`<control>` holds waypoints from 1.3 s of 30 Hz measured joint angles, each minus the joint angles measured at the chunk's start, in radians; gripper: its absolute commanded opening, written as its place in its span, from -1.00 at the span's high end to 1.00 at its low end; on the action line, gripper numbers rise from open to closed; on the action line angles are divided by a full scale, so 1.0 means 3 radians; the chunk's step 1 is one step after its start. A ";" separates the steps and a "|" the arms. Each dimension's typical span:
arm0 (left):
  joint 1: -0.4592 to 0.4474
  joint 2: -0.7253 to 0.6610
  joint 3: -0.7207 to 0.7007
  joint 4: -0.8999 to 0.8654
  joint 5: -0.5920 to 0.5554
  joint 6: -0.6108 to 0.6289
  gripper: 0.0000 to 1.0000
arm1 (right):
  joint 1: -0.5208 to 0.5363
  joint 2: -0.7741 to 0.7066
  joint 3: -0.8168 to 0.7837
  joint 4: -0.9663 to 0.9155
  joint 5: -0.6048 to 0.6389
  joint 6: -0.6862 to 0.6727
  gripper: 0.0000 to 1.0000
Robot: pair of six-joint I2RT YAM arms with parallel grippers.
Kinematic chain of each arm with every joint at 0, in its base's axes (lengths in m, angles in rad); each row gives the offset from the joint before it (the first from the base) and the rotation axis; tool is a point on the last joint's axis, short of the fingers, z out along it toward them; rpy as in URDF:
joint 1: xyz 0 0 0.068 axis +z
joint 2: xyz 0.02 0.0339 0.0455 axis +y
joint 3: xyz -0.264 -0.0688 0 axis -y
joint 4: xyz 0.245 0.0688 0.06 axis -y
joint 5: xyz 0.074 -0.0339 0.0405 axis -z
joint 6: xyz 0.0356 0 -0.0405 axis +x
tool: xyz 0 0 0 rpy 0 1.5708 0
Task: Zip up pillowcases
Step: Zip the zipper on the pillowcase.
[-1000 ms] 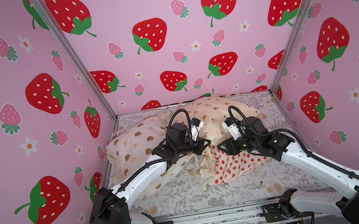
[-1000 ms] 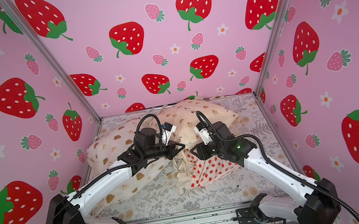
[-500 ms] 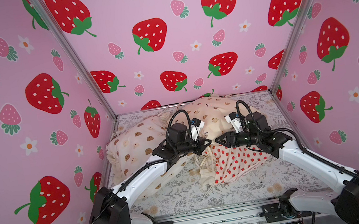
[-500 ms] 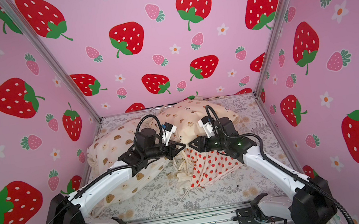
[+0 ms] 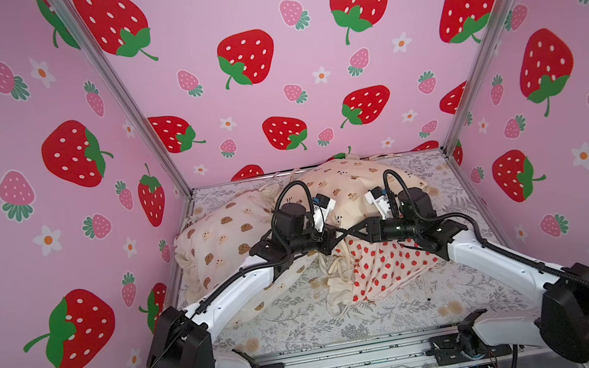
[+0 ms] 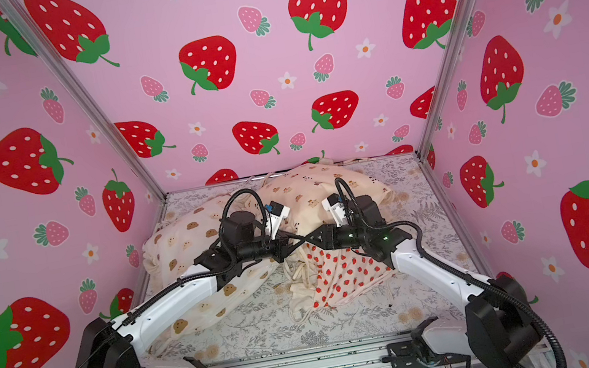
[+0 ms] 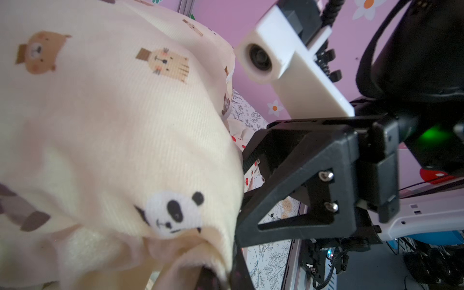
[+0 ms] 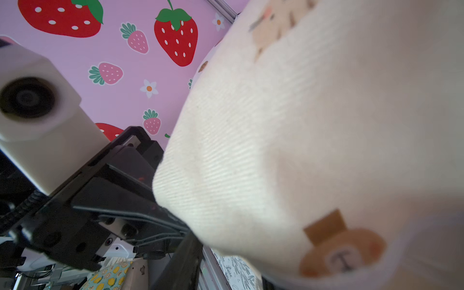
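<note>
Left wrist view is mostly filled by the soft cream ribbed-cloth bears-and-pandas pillowcase (image 7: 113,125), stuffed and bulging, with a panda face near its lower fold. In both top views this pillowcase (image 5: 349,186) lies at the back middle of the sheet-covered tabletop (image 5: 463,298), its near edge under the two meeting arms. Against its left side lies the cream bear-face pillowcase (image 5: 222,240), printed with brown heads and partly beneath the white left arm (image 5: 238,294). Just in front, toward the right, lies the white strawberry pillowcase (image 5: 382,269) with small red berries and a cream ruffle, its far edge under the white right arm (image 5: 496,257).

The black left end effector (image 5: 341,234) is closed tight at the near edge of the bears-and-pandas pillowcase. A bunched fold of cloth sits right at its tips in the left wrist view, but I cannot tell whether it is pinched. The black right end effector (image 7: 239,200) meets it tip to tip. Its two truss-shaped fingers (image 7: 288,236) stand a moderate gap apart, their ends hidden behind the cloth, so I cannot tell whether they grip anything. In the right wrist view the same pillowcase (image 8: 301,138) blocks nearly everything ahead.

A flat grey fern-and-flower sheet (image 5: 307,323) covers the tabletop. Pink strawberry-print walls (image 5: 307,71) close three sides, and a metal rail (image 5: 353,360) with both arm bases runs along the front.
</note>
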 measured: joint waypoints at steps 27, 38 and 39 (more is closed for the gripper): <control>0.0000 0.0000 0.0000 0.0029 0.0003 0.0025 1.00 | -0.0015 -0.0098 -0.0114 0.0141 0.0053 -0.0027 0.80; 0.0000 0.0000 0.0000 0.0017 -0.0027 0.0029 1.00 | -0.0015 -0.0098 -0.0107 0.0116 0.0034 -0.0106 1.00; 0.0000 0.0000 0.0000 0.0013 -0.0033 0.0029 1.00 | -0.0015 -0.0099 -0.0104 0.0098 0.0036 -0.0116 1.00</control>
